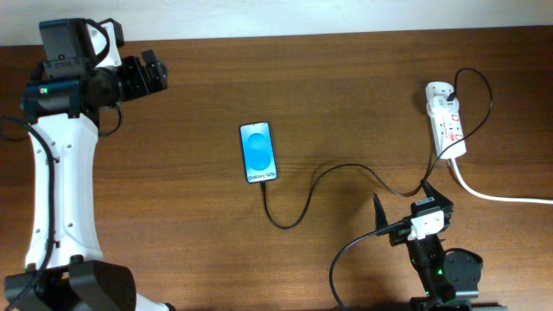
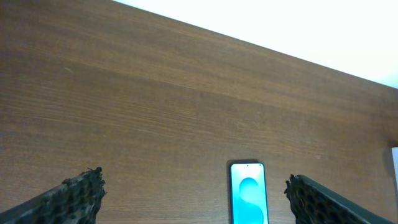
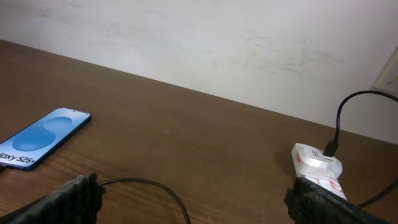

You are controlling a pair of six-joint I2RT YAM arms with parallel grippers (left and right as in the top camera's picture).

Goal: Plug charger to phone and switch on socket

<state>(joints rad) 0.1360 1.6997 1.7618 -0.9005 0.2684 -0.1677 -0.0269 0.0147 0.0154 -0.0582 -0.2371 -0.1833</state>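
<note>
Right gripper [image 1: 406,204] is recorded at the near table edge, with its fingers [image 3: 76,200] spread wide and nothing held between them. In the right wrist view a run of the charger [image 3: 149,184] is seen on the wood below the gap. It does not touch the left finger. In the overhead view the charger [image 1: 346,168] is traced as a thin black line from just beside the right gripper. It dips in a loop towards the near edge and rises to the near short end of the phone [image 1: 259,153]. How far the plug tip is seated there cannot be told. The phone is noted flat and face up at mid table, blue screen lit, with the lettered end nearest. It is well apart from both grippers. Further right, the socket [image 1: 445,119] is noted flat near the far right corner of the table [image 1: 346,78], red marks on its top. The charger's other end is plugged into its far part, and the thick white cord [image 1: 501,197] leaves from its near end. Switch position cannot be read. Farthest, at the far left, the left gripper [image 1: 159,71] is held above the table, fingers [image 2: 81,194] wide apart, empty and touching nothing.
</note>
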